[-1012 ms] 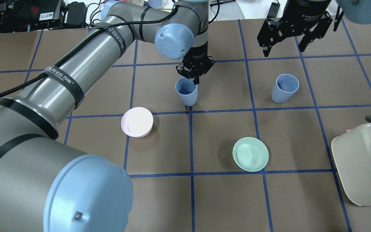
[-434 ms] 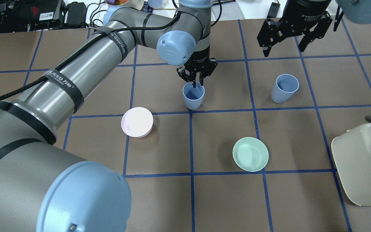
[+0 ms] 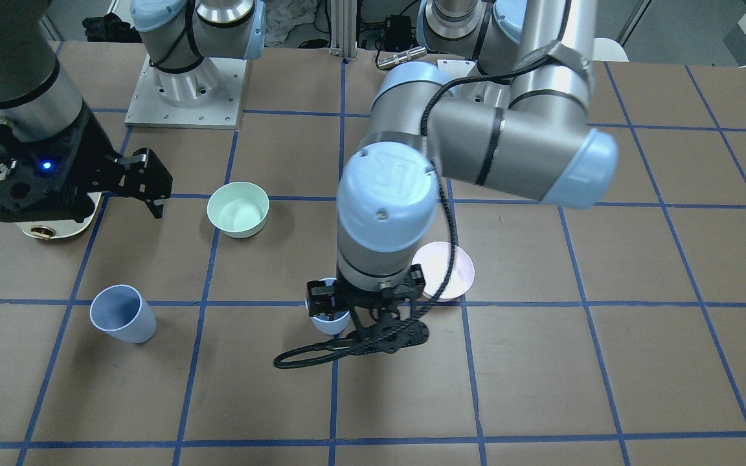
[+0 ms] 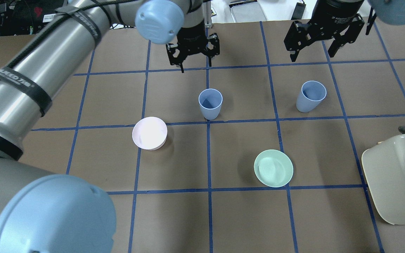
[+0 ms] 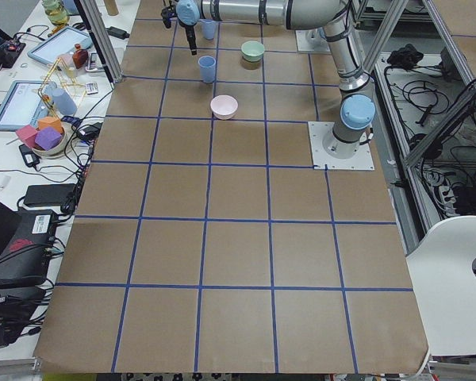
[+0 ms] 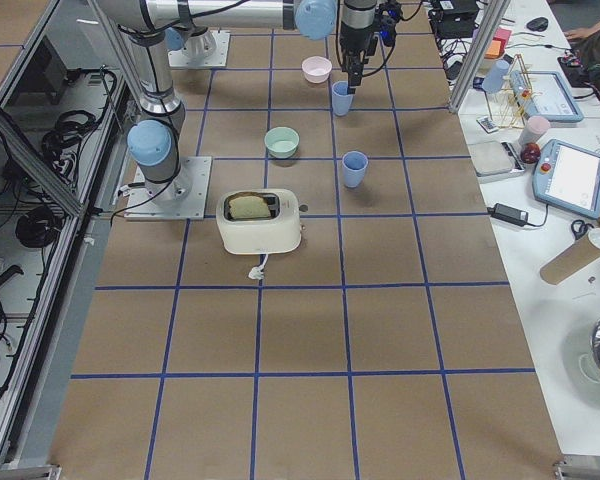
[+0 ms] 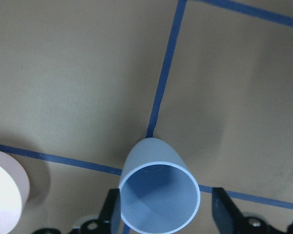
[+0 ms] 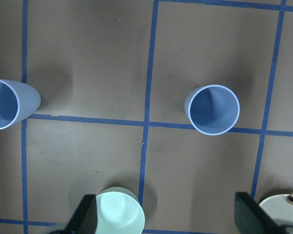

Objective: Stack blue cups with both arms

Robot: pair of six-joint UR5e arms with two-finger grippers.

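One blue cup point(image 4: 210, 103) stands upright near the table's middle, beside a tape crossing. My left gripper point(image 4: 195, 65) is open and empty, raised above and beyond this cup. In the left wrist view the cup point(image 7: 158, 195) sits between and below the open fingers point(image 7: 110, 214). The second blue cup point(image 4: 310, 95) stands upright to the right. My right gripper point(image 4: 310, 56) is open and empty, raised beyond that cup. The right wrist view shows this cup point(image 8: 212, 109) and the middle cup point(image 8: 10, 105).
A pale pink bowl point(image 4: 149, 133) sits left of the middle cup. A mint-green bowl point(image 4: 273, 168) lies nearer the robot, between the cups. A cream toaster point(image 4: 396, 179) stands at the right edge. Blue tape lines grid the brown table.
My left gripper, shut on the middle cup's rim, set it down slightly to the right. It has now opened, let go and risen away. The right arm has stayed still.
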